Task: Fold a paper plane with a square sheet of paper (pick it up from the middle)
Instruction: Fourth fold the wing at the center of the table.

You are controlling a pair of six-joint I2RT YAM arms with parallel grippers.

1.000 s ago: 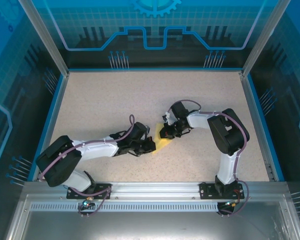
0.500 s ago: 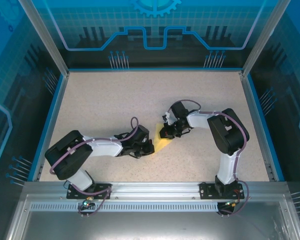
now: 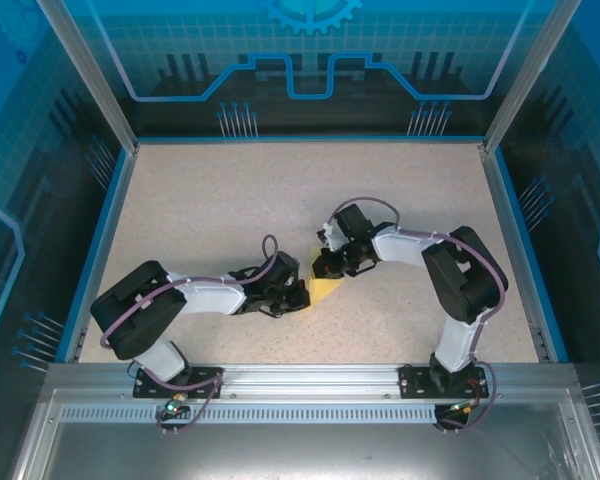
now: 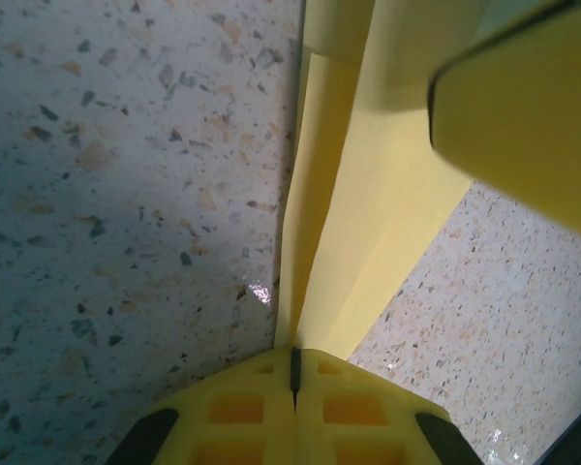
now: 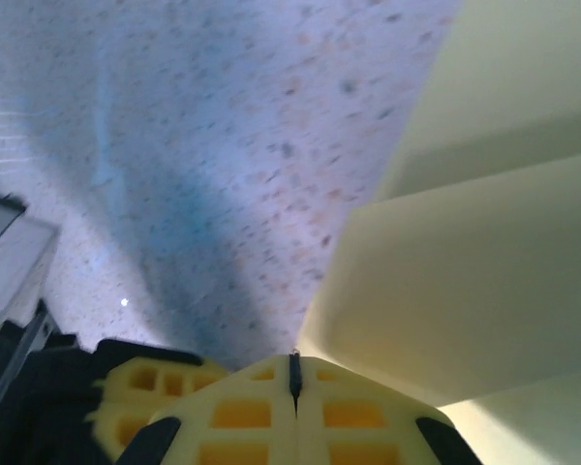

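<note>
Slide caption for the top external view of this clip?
Paper-plane folding: left end effector and right end effector, both shut, meet at folded yellow paper on the speckled table.

You see the sheet of paper (image 3: 325, 291) on the counter (image 3: 230, 200) just below the frame's centre, between both arms. The left fingers (image 3: 300, 296) meet its left edge and the right fingers (image 3: 326, 270) meet its upper end. From the left wrist, the sheet (image 4: 368, 242) runs from bottom centre towards the upper right, with counter on both sides.
</note>
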